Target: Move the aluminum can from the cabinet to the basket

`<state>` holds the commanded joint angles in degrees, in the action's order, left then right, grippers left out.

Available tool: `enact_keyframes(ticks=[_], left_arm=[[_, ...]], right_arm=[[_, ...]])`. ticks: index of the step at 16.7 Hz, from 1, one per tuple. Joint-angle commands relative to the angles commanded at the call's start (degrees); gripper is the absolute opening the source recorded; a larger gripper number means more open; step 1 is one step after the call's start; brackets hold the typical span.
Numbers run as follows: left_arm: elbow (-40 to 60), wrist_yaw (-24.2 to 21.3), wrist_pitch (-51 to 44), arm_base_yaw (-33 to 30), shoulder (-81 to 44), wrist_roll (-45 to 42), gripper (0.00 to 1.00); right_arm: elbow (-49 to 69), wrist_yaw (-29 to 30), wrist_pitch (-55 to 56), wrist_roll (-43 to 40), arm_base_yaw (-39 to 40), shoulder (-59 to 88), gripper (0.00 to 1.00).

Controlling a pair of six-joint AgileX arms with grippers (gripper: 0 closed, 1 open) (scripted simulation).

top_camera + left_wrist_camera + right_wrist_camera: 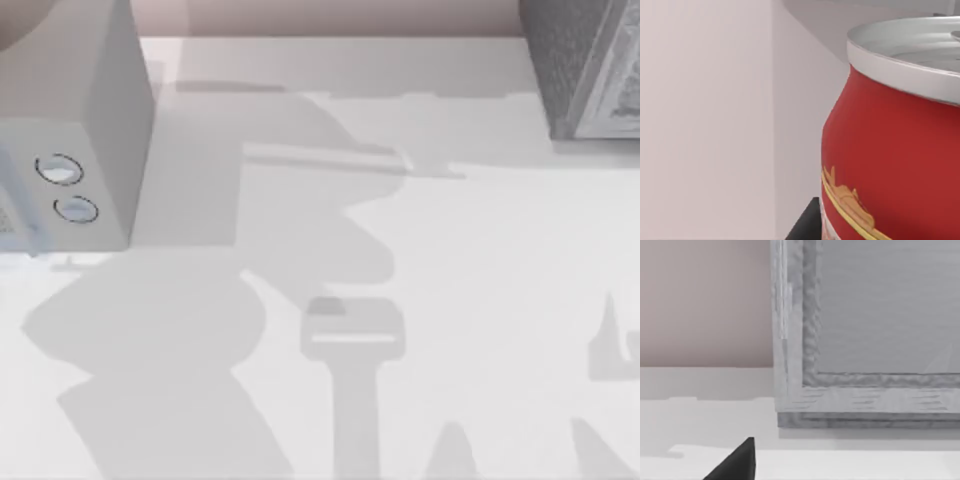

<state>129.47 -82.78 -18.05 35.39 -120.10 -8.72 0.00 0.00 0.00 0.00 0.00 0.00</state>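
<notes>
The aluminum can [895, 145] looms close, cut off by the frame; whether the fingers grip it, I cannot tell.

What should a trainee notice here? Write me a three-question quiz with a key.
1. True or false: the aluminum can has a blue body.
2. How many round dials sit on the grey box at the top view's left? A one, B two, C four.
3. Fill in: the can's rim is ___ in colour.
Key: 1 false, it is red; 2 B; 3 silver.
</notes>
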Motion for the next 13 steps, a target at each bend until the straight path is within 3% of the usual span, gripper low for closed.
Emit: enact_keyframes(ticks=[7, 13], left_arm=[[-0.32, -0.41, 0.35, -0.45, -0.58, -0.07, 0.0], [-5.43, 4.32, 9.79, -4.82, -0.27, 2.62, 0.0]], right_arm=[[0.0, 0.0, 0.0, 0.0, 0.0, 0.0, 1.0], [0.0, 0.0, 0.0, 0.0, 0.0, 0.0, 1.0]])
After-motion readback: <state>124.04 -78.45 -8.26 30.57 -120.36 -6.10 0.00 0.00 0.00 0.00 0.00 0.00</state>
